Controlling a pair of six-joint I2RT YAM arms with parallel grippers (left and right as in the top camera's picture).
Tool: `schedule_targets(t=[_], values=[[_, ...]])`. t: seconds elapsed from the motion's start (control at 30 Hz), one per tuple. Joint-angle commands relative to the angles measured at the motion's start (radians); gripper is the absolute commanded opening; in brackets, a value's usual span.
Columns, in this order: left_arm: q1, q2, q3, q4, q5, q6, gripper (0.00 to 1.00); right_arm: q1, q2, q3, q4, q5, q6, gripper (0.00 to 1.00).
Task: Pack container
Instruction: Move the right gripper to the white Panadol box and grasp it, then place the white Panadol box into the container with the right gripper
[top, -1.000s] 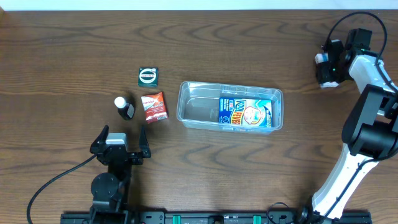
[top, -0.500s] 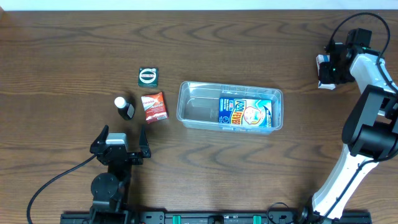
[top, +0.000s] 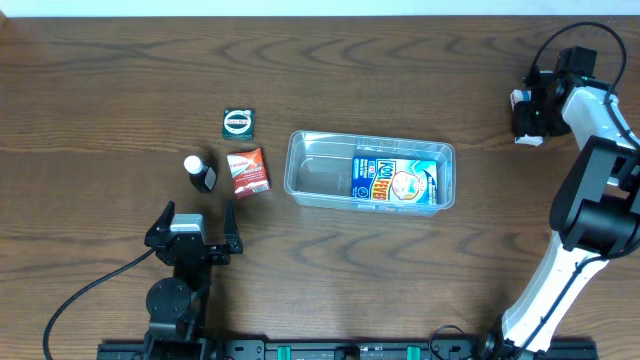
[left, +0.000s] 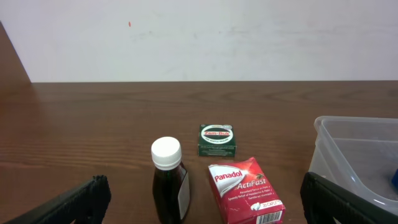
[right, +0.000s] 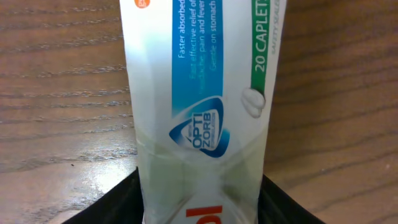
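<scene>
The right gripper (top: 527, 116) is clamping a white cardboard caplet box (right: 198, 93) between its fingers, needing a level carry to the clear plastic rectangular container (top: 293, 165).

Dark wood-grain table (top: 100, 90) w/ plain white wall (left: 249, 37) behind, even light.

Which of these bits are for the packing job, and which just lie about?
Job: container, blue packet inside it, white caplet box in right gripper; likely next: bottle, red Panadol box, green Zam-Buk box.
Lying about: black cable trailing from open left gripper.
</scene>
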Motion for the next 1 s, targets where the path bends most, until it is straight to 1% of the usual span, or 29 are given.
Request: schedule_targets(t=[0.0, 0.2, 0.5, 0.77, 0.9, 0.97], values=[[0.006, -0.006, -0.024, -0.033, -0.015, 0.006, 0.98, 0.008, -0.022, -0.009, -0.001, 0.014, 0.002, 0.48], [0.006, -0.006, -0.024, -0.032, -0.015, 0.006, 0.98, 0.008, -0.035, -0.009, -0.002, 0.014, 0.002, 0.37], [0.006, -0.006, -0.024, -0.032, -0.015, 0.006, 0.98, 0.01, -0.064, -0.009, -0.005, 0.009, 0.002, 0.37], [0.006, -0.006, -0.024, -0.032, -0.015, 0.006, 0.98, 0.038, -0.193, -0.007, -0.001, -0.006, -0.032, 0.38], [0.006, -0.006, -0.024, -0.032, -0.015, 0.006, 0.98, 0.07, -0.269, -0.007, -0.014, -0.071, -0.083, 0.38], [0.006, -0.006, -0.024, -0.032, -0.015, 0.006, 0.98, 0.097, -0.312, -0.007, -0.036, -0.142, -0.122, 0.39]])
